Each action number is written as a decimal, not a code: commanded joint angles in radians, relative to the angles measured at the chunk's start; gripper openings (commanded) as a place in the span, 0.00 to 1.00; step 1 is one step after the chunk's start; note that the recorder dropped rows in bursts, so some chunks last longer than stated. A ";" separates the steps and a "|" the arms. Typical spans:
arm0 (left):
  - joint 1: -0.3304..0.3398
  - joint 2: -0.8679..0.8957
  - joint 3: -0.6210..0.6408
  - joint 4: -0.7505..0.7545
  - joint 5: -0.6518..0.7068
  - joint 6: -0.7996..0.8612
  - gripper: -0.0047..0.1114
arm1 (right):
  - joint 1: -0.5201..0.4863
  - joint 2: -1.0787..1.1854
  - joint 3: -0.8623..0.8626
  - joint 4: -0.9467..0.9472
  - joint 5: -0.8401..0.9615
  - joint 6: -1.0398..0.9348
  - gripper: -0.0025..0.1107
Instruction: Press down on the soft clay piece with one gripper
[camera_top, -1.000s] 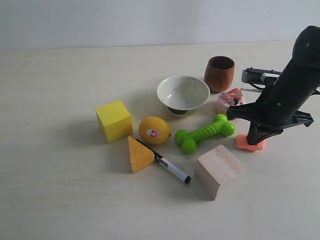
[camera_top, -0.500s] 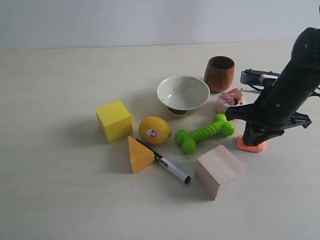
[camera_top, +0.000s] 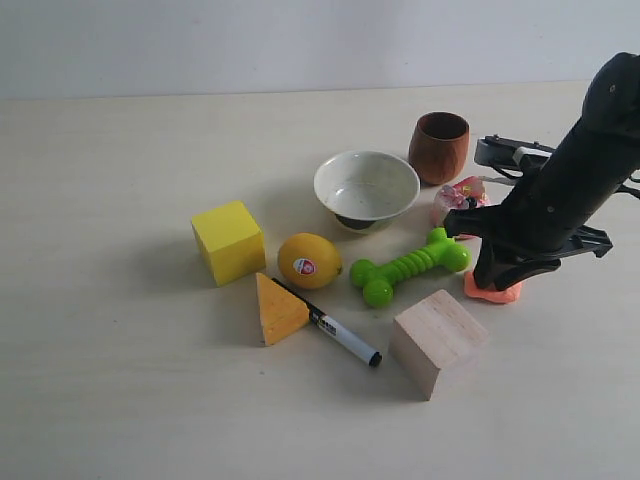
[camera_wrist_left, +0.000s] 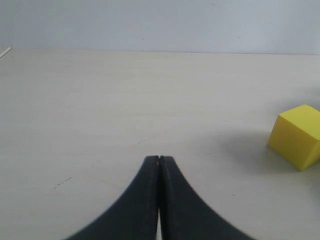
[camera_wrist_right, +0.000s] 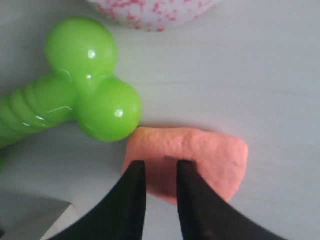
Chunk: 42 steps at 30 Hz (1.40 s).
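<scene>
The soft clay piece is a flat salmon-orange lump on the table, just right of the green bone toy. My right gripper comes down on it from above. In the right wrist view its two dark fingertips stand a narrow gap apart, resting on the near part of the clay, with clay showing between them. The right gripper holds nothing. My left gripper is shut and empty over bare table, out of the exterior view.
A pink-and-white doughnut toy lies behind the clay and a wooden cube in front-left of it. Further left are a brown cup, white bowl, lemon, yellow cube, yellow wedge and marker.
My right arm has shifted a little to the left and leaned over more, and the clay under its fingertips has slid slightly left with it. Nothing else has moved.
</scene>
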 joint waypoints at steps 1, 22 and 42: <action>-0.005 -0.006 -0.002 -0.004 -0.008 -0.002 0.04 | 0.003 0.000 0.003 0.012 0.004 -0.018 0.18; -0.005 -0.006 -0.002 -0.004 -0.008 -0.002 0.04 | 0.003 0.000 0.003 -0.067 0.025 0.028 0.02; -0.005 -0.006 -0.002 -0.004 -0.008 -0.002 0.04 | 0.003 0.000 0.003 -0.048 0.058 0.028 0.26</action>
